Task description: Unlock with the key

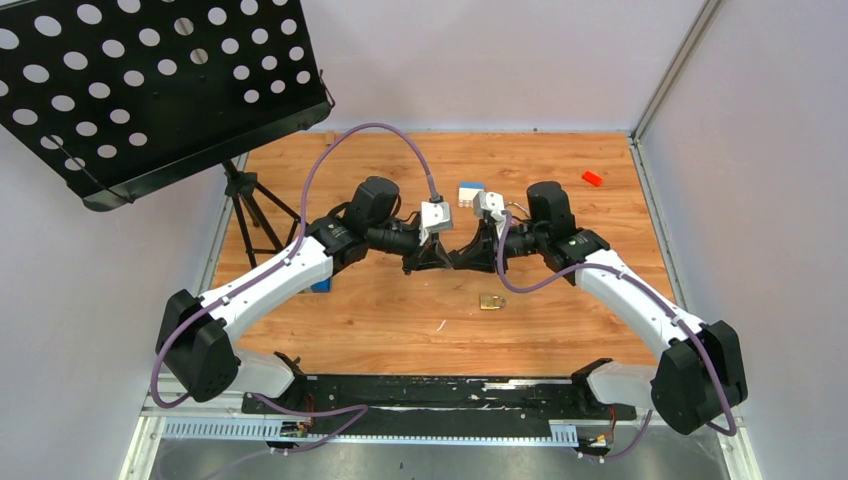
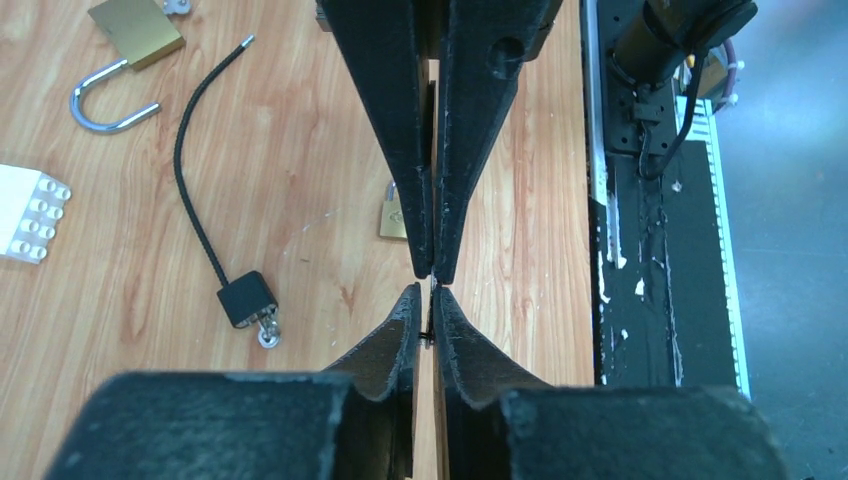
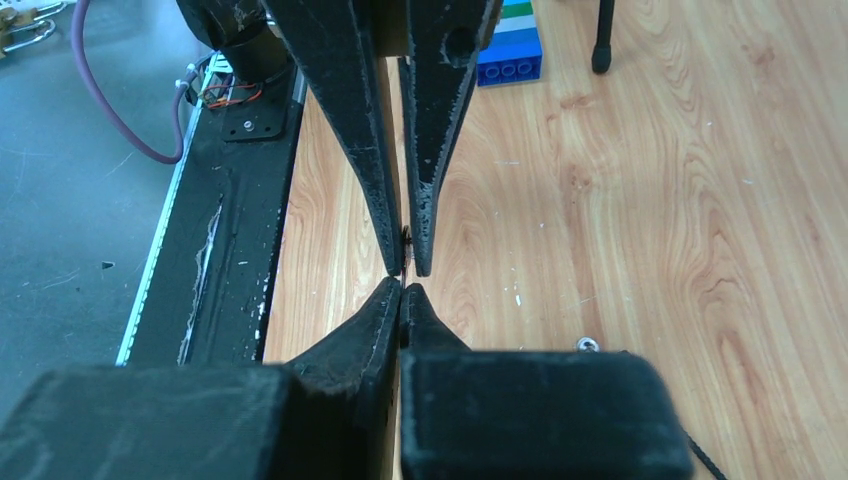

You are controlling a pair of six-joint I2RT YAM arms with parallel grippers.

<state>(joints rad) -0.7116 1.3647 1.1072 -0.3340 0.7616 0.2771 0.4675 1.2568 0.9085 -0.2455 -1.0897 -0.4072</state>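
My two grippers meet tip to tip above the middle of the wooden table. The key (image 3: 406,239) shows as a tiny thin sliver across the meeting point. My right gripper (image 3: 402,288) (image 1: 463,260) (image 2: 432,270) is shut on the key's end. My left gripper (image 2: 428,292) (image 1: 444,262) (image 3: 407,268) has its fingers parted by a narrow slit, and wood shows through the gap. A small brass padlock (image 1: 491,301) (image 2: 391,216) lies on the table below the grippers, partly hidden by the right fingers in the left wrist view.
A larger brass padlock (image 2: 136,30) with an open shackle and a black cable lock (image 2: 247,298) lie on the wood. So do a white studded block (image 2: 25,212), a blue brick (image 3: 508,52) and a red brick (image 1: 592,178). A music stand (image 1: 150,80) overhangs the far left. A black rail (image 1: 440,395) runs along the near edge.
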